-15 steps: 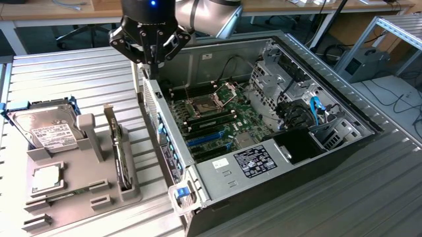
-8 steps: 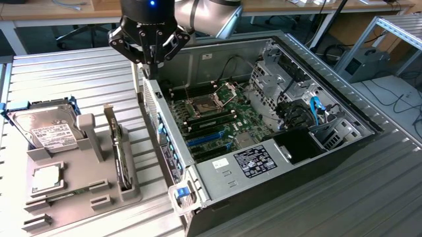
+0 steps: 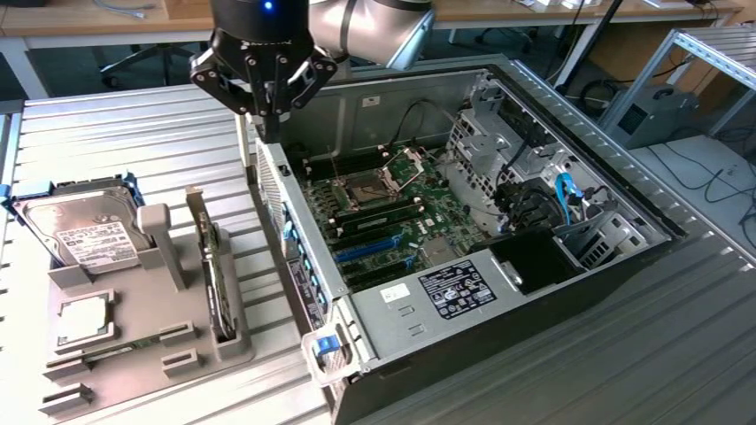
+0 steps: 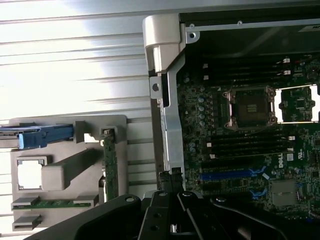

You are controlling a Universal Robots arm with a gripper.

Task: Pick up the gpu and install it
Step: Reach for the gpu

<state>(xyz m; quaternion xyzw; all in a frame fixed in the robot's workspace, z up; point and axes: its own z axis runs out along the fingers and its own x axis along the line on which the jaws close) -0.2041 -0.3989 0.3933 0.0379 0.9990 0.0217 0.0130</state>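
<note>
The gripper [image 3: 269, 133] is hovering over the left wall of the open computer case [image 3: 354, 111], fingers drawn narrow and apparently holding nothing. The gpu [image 3: 212, 257] is standing on edge in the grey holder [image 3: 130, 328] on the worktop [image 3: 119, 133], beside the case. Going down from here risks clipping that wall, and reaching the thin card with narrow fingers risks tipping it.

The gpu [image 3: 214, 270] stands on edge in the gray holder [image 3: 142, 308].
</note>
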